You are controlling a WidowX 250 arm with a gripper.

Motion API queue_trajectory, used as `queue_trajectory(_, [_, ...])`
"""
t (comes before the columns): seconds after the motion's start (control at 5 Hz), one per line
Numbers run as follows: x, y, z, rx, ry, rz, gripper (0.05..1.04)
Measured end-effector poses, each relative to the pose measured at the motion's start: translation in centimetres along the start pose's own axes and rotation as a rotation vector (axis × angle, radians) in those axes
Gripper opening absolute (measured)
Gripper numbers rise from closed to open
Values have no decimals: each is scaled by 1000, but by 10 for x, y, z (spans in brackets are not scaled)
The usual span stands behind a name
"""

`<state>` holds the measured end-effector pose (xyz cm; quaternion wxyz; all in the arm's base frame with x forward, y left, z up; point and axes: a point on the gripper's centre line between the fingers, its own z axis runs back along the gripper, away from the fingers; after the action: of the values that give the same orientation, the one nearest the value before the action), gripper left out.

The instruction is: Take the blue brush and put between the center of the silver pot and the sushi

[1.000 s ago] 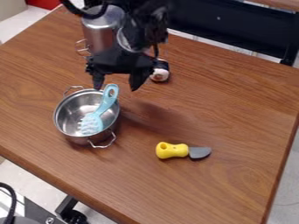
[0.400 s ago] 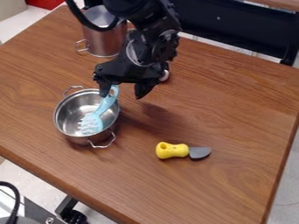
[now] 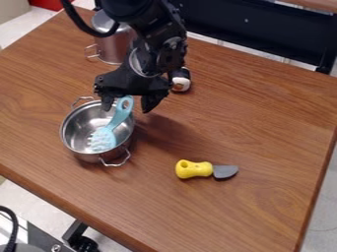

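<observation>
A black gripper [image 3: 127, 110] hangs spread and empty over a blue brush [image 3: 119, 118]; the handle [image 3: 117, 105] shows between its fingertips, the long axis slanting down-left to bristles [image 3: 102, 141] inside a silver pot [image 3: 78, 125]. Closing should cross that axis.

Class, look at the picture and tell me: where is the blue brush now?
The light-blue plastic brush leans inside the round silver metal pot, its handle resting over the rim nearest the end effector.

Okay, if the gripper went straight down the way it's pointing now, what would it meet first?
Probably the handle of the blue brush, which shows between the open fingers of the gripper, then the rim of the pot it leans in. Depth is unclear from this view.
</observation>
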<state>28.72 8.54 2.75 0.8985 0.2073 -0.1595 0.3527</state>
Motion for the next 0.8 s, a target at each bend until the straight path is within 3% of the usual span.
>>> queue_trajectory(0.4, [-1, 1, -2, -7, 17, -10, 373])
queue_trajectory(0.6, [-1, 1, -2, -8, 17, -10, 179])
queue_trajectory(0.8, [0, 2, 1, -17, 18, -11, 96])
